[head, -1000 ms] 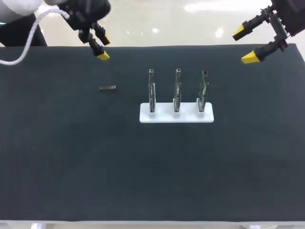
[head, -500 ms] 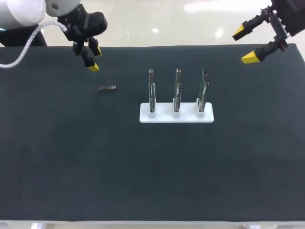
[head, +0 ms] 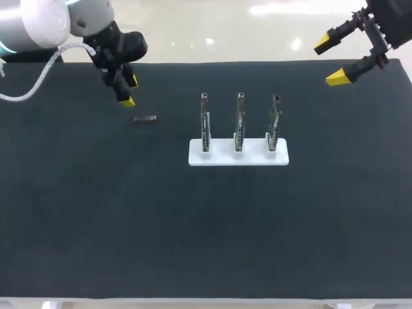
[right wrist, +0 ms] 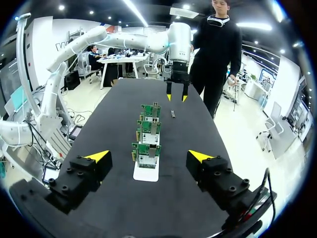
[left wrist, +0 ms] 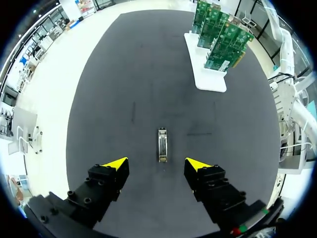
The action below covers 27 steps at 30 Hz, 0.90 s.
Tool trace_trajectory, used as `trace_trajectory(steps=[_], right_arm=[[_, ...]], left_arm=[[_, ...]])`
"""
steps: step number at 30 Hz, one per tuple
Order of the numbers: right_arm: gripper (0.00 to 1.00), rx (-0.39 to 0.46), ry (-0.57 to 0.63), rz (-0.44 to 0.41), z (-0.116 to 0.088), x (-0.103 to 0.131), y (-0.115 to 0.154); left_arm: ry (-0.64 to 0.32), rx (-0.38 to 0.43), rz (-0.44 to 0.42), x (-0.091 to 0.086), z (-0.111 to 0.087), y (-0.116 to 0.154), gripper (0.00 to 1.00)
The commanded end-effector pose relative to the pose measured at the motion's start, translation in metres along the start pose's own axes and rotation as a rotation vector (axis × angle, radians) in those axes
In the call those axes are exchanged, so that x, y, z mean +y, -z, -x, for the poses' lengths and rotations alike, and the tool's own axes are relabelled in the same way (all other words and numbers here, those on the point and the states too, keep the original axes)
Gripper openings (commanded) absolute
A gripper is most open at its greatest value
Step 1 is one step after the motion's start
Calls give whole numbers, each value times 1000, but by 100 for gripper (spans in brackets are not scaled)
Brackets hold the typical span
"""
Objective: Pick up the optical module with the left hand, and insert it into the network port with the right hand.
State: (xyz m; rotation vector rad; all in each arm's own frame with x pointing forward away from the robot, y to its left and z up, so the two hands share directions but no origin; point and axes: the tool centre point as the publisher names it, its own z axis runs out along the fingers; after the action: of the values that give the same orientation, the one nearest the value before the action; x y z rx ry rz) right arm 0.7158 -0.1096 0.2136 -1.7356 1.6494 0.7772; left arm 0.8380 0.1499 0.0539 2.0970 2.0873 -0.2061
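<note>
The optical module (head: 145,118), a small dark metal bar, lies flat on the black mat left of the card stand. My left gripper (head: 130,91) hovers just behind and to the left of it, fingers open and empty. In the left wrist view the module (left wrist: 162,145) lies lengthwise just ahead of the gap between the open fingers of my left gripper (left wrist: 156,163). My right gripper (head: 329,62) hangs open and empty over the table's far right corner. Its wrist view looks down the row of cards (right wrist: 148,134), with the module (right wrist: 173,114) and my left gripper (right wrist: 176,95) beyond them.
A white stand (head: 238,158) at mid-table holds three upright green circuit cards (head: 239,122) with ports at their tops. In the left wrist view the stand (left wrist: 210,82) is well ahead of the module and to one side. Black mat (head: 193,225) covers the table.
My left gripper has come from the table's back edge forward and down toward the module, turning as it went. The right arm, the module and the stand have not moved.
</note>
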Motion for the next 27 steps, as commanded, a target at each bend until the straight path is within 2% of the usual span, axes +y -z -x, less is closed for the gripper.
trace_trajectory(steps=[1,19,22,24,27], right_arm=[[100,0,0,1,0,0,0],[100,0,0,1,0,0,0],[100,0,0,1,0,0,0],[100,0,0,1,0,0,0],[100,0,0,1,0,0,0]], left_arm=[[7,18,-7,5,0,-8,100],[6,32,-10,4,0,-9,100],[-30,-4,-9,-4,-5,-8,100],[-28,13,-8,-7,-6,-14,100],[-37,-3,-8,-10,-7,-18,100]])
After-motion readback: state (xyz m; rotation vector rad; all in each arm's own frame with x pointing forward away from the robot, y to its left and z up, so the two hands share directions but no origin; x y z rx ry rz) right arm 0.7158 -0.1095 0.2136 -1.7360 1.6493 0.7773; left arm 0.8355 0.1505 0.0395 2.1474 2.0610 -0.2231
